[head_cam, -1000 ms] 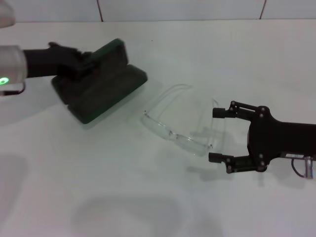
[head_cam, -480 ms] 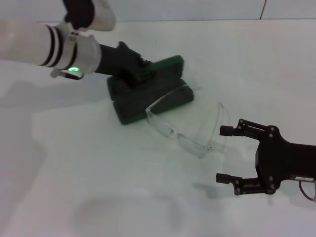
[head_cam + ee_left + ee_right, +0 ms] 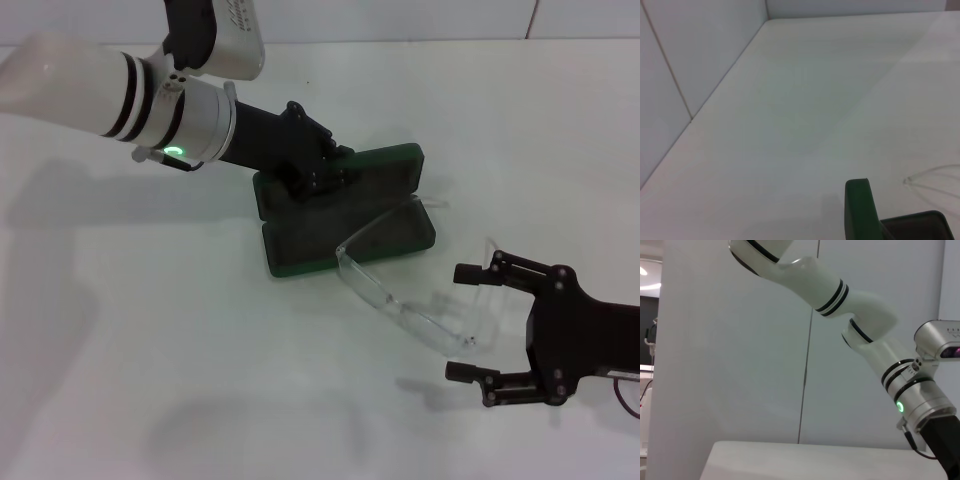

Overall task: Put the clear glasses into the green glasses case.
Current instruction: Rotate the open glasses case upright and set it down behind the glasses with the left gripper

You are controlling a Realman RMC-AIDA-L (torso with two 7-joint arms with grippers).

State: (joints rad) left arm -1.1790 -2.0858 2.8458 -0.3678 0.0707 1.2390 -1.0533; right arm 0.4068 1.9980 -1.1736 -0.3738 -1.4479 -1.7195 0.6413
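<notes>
Now left gripper [image 3: 318, 175] clamped on the raised lid of the green glasses case [image 3: 345, 222], case lying open beneath it, clear glasses [image 3: 405, 283] just beyond its base, right gripper [image 3: 468, 322] wide open, empty, glasses' far end below its fingers.

glasses case [image 3: 330, 232] – 1 | clear glasses [image 3: 400, 300] – 1 | grippers – 2: left [image 3: 318, 172], right [image 3: 470, 322]

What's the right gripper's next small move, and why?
Probably ease the right gripper down and close on the glasses: its fingers are open above their near end, while the left gripper holds the open case beside them.
</notes>
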